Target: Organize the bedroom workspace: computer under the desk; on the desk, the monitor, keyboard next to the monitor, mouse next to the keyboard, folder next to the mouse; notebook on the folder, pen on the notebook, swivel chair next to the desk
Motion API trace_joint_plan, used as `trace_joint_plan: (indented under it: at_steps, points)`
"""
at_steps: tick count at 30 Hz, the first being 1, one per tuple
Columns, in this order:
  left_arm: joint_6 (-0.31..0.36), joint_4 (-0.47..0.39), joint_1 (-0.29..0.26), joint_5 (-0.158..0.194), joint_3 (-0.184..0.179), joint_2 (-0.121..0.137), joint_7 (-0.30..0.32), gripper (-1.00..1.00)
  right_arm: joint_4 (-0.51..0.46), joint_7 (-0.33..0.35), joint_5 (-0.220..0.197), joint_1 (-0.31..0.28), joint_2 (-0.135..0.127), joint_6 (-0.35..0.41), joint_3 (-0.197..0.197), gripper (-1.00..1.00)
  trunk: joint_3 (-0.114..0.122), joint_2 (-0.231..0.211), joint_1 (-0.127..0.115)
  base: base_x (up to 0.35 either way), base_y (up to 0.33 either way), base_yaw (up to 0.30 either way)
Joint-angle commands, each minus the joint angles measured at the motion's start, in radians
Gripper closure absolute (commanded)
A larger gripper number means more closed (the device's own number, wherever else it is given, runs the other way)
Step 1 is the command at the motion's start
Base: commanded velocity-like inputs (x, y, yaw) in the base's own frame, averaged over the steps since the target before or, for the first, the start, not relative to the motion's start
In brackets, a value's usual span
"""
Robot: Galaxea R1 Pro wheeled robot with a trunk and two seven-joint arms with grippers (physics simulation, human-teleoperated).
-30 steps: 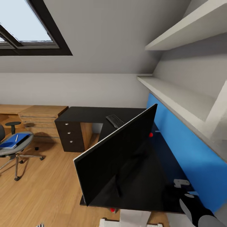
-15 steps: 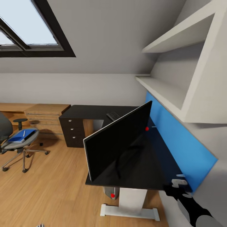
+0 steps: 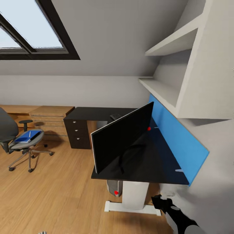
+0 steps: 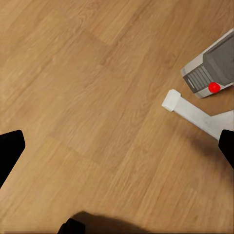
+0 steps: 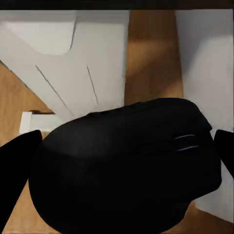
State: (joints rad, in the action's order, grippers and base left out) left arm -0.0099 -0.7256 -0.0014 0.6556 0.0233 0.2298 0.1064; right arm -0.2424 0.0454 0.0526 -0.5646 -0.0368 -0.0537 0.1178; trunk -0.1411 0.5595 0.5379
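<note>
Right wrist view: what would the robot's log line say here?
right gripper: holding black computer mouse | black flat monitor: on dark desk | blue folder: on grey swivel chair

The robot's right arm [image 3: 180, 219] reaches forward from the lower right of the head view, its gripper low beside the near right corner of the desk [image 3: 182, 180], below the level of the desktop. In the right wrist view, the right gripper [image 5: 122, 161] has its two dark fingers clamped on a black mouse [image 5: 126, 170] held between them. In the left wrist view, the left gripper [image 4: 117, 151] points down at the wooden floor [image 4: 87, 97], fingertips [image 4: 9, 151] spread wide apart with nothing between them.
</note>
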Motion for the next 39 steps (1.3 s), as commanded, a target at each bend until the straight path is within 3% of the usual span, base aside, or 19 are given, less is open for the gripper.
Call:
trace_joint_plan:
  at_steps: [1,3,7,8,9,11,15,19,23,24,35,39]
  points:
    - [0.000,0.000,0.000,0.010,0.000,0.000,0.005,-1.00,0.042,0.004,0.007,-0.001,0.014,-0.031,0.008,1.00,-0.002,0.002,0.000,-0.028,0.000,0.000]
    - [-0.001,0.000,0.000,0.009,-0.002,-0.013,0.007,-1.00,0.176,0.004,0.008,0.000,0.049,-0.163,0.007,1.00,-0.002,0.002,0.000,-0.009,0.000,0.000]
    - [-0.002,0.017,0.000,0.007,-0.018,-0.033,0.009,-1.00,0.249,0.003,0.007,0.009,0.067,-0.272,0.007,1.00,-0.002,0.002,0.000,-0.007,0.024,0.000]
    - [-0.002,0.019,0.000,0.006,-0.026,-0.034,0.010,-1.00,0.252,0.003,0.007,0.013,0.067,-0.277,0.008,1.00,-0.002,0.002,0.000,-0.039,0.159,0.000]
    - [-0.003,0.026,0.000,0.007,-0.074,-0.036,0.008,-1.00,0.259,0.002,0.005,0.035,0.065,-0.293,0.008,1.00,-0.002,0.002,0.000,-0.060,0.221,0.000]
    - [-0.004,0.030,0.000,0.008,-0.116,-0.038,0.007,-1.00,0.263,0.002,0.005,0.053,0.065,-0.311,0.008,1.00,-0.002,0.002,0.000,-0.072,0.254,0.000]
    - [-0.005,0.052,0.000,0.008,-0.137,-0.047,0.006,-1.00,0.265,0.002,0.002,0.063,0.070,-0.333,0.008,1.00,-0.002,0.002,0.000,-0.079,0.278,0.000]
    - [-0.005,0.094,0.000,0.004,-0.142,-0.067,0.006,-1.00,0.266,0.001,0.004,0.075,0.079,-0.407,0.008,1.00,-0.002,0.002,0.000,-0.057,0.305,0.000]
    - [-0.005,0.097,0.000,0.003,-0.143,-0.071,0.007,-1.00,0.267,0.001,0.004,0.085,0.085,-0.419,0.008,1.00,-0.002,0.002,0.000,-0.007,0.327,0.000]
    - [-0.005,0.098,0.000,0.003,-0.144,-0.072,0.006,-1.00,0.267,0.001,0.002,0.090,0.098,-0.421,0.008,1.00,-0.002,0.002,0.000,0.000,0.334,0.000]
    - [-0.005,0.098,0.000,0.002,-0.146,-0.072,0.006,-1.00,0.267,0.001,0.001,0.097,0.112,-0.437,0.008,1.00,-0.002,0.002,0.000,0.002,0.334,0.034]
    - [-0.005,0.098,0.000,0.002,-0.146,-0.072,0.006,-1.00,0.267,0.000,0.001,0.105,0.117,-0.477,0.008,1.00,-0.002,0.002,0.000,0.122,0.321,0.202]
